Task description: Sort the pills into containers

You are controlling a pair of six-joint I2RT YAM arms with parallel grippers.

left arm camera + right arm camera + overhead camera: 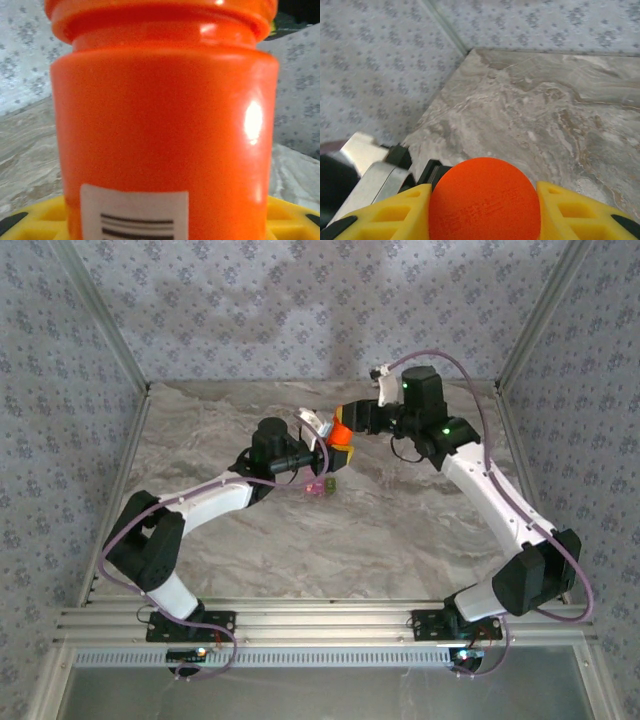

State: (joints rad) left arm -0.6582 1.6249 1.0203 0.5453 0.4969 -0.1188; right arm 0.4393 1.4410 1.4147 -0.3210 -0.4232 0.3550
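clamping the round orange plastic cap [484,192] between its yellow fingers [570,212], the right gripper [484,205] is pressing on both sides of it, with no gap showing at either pad. just under it, the left gripper [165,225] is holding the tall orange cylindrical plastic bottle [165,125] by its lower body, its yellow pads hugging it on either side of the white barcode label [135,212]. the two arms are meeting over the middle of the grey marbled table [545,110]; whether the bottle's base is resting on it i cannot tell. the tiny joined pair of translucent cube containers [320,487], one pink and one olive-green, is sitting on the table just beside the bottle, on the near side, untouched. the step in hand is looking like unscrewing the cap. doing it well is calling for a firm left grip while the right wrist is turning squarely about the bottle's axis, then lifting straight off, so no pills are spilling short of the compartments.
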